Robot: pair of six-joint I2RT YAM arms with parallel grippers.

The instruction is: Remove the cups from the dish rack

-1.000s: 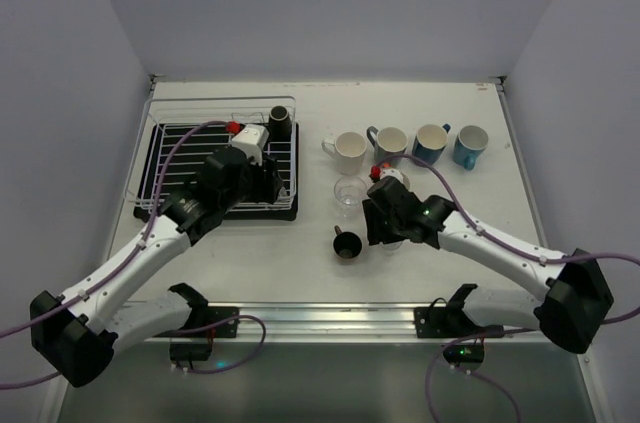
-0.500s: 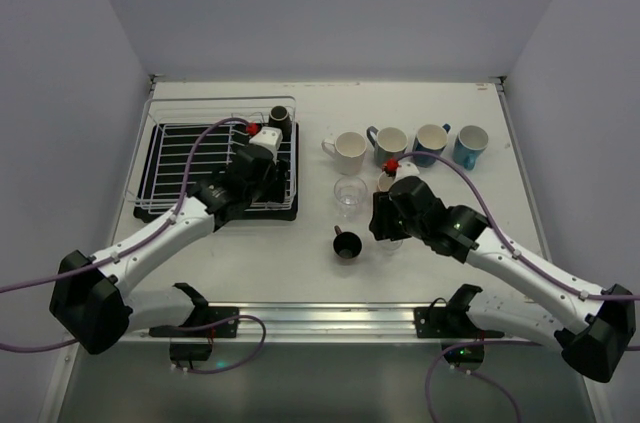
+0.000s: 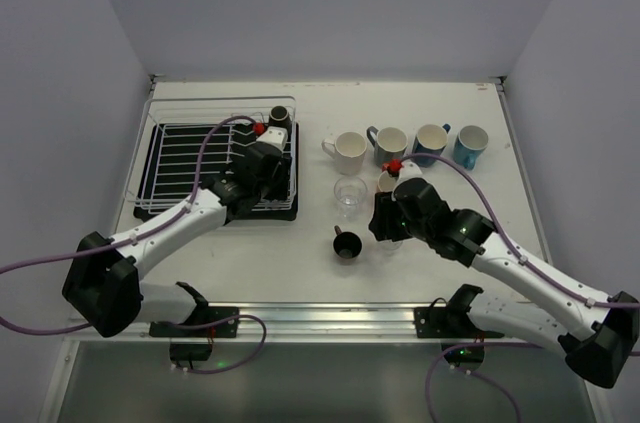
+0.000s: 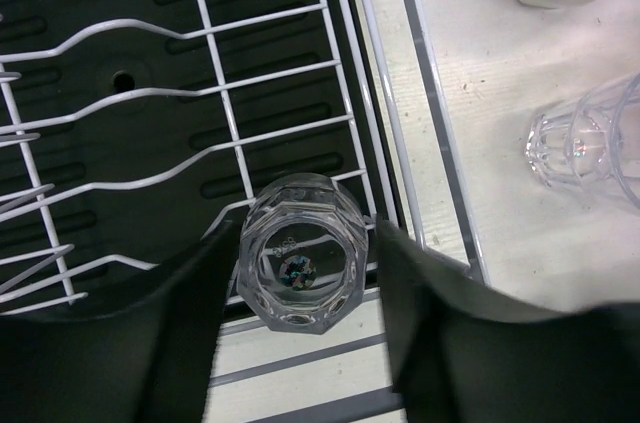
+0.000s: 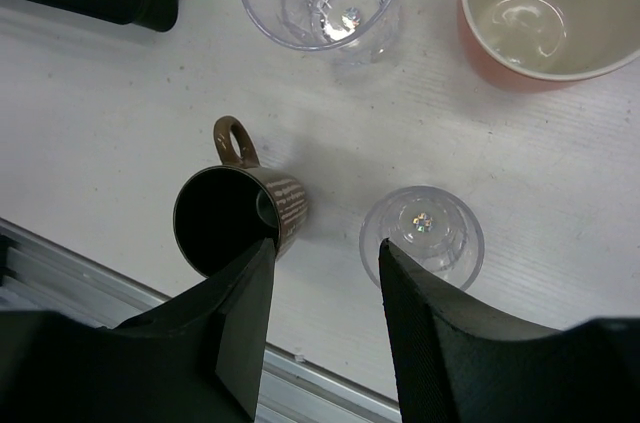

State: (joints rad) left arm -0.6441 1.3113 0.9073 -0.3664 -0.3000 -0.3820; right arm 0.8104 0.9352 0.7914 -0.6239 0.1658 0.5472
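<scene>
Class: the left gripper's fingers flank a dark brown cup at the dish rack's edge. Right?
No. The left gripper's fingers flank a clear glass tumbler, not a brown cup, at the dish rack's edge; the left wrist view shows it.

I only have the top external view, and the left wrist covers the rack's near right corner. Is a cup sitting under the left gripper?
Observer: Yes. The left wrist view shows a clear glass tumbler upside down in that corner of the dish rack, between the left gripper's fingers.
Operator: Is it gripped?
Observer: The fingers sit close on both sides. I cannot tell whether they press it.
Operator: And the right gripper?
Observer: The right wrist view shows the right gripper open and empty, with a brown cup by one finger and a small glass by the other, both upright.
</scene>
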